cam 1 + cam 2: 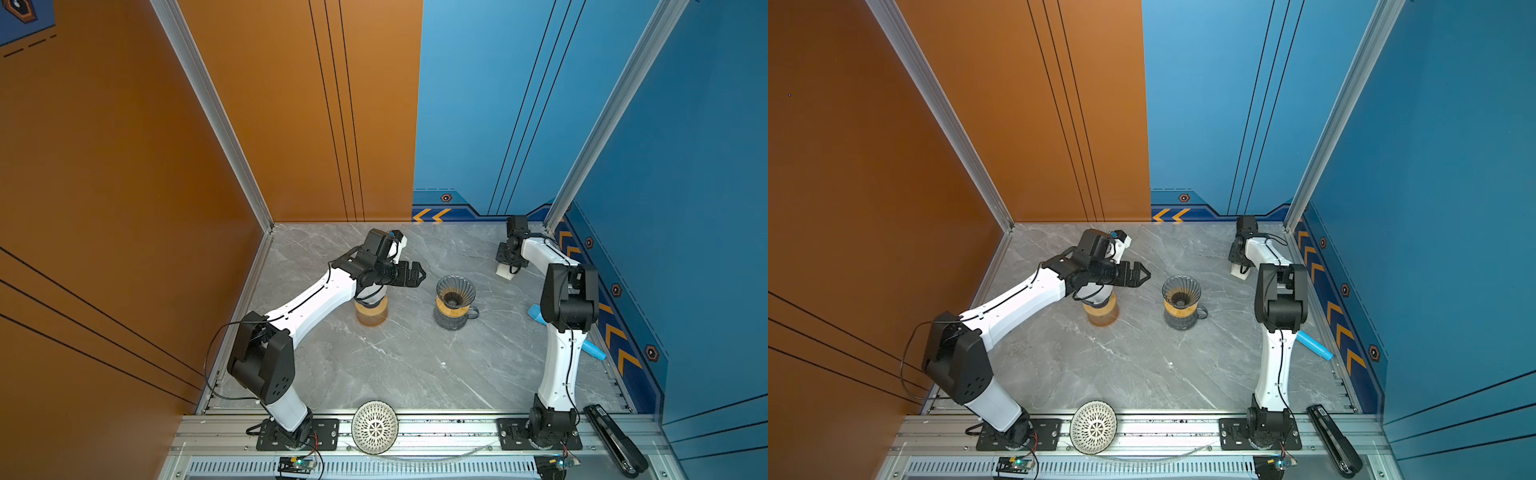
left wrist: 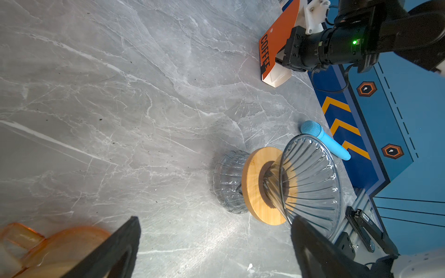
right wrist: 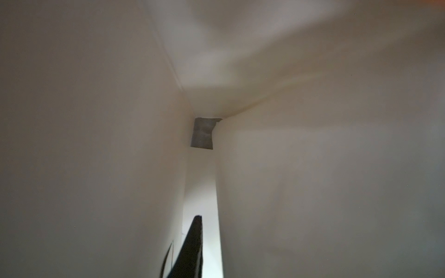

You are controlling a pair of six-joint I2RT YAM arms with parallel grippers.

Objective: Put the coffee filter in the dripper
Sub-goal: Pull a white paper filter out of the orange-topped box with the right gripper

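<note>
Found dripper point(image 1: 455, 291) upright and empty mid-table on glass server point(image 2: 228, 183). Noted left gripper point(image 1: 417, 274) near it to the left, apart, jaws wide, holding nothing. Observed right gripper point(image 1: 510, 265) farthest back, set inside coffee filter pack point(image 2: 274, 53), well apart from dripper. Saw only white paper point(image 3: 313, 168) round one finger point(image 3: 190, 245); could not tell single filter or jaw closure.

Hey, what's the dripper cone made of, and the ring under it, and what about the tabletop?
Dripper cone: looks like clear, slightly smoky glass, possibly plastic; it is see-through and ribbed, with glossy highlights.
Ring beneath it: wood or bamboo; matte tan with faint grain lines.
Tabletop: grey marble look with white veins and a satin sheen; it could be real stone or a printed laminate.
</note>
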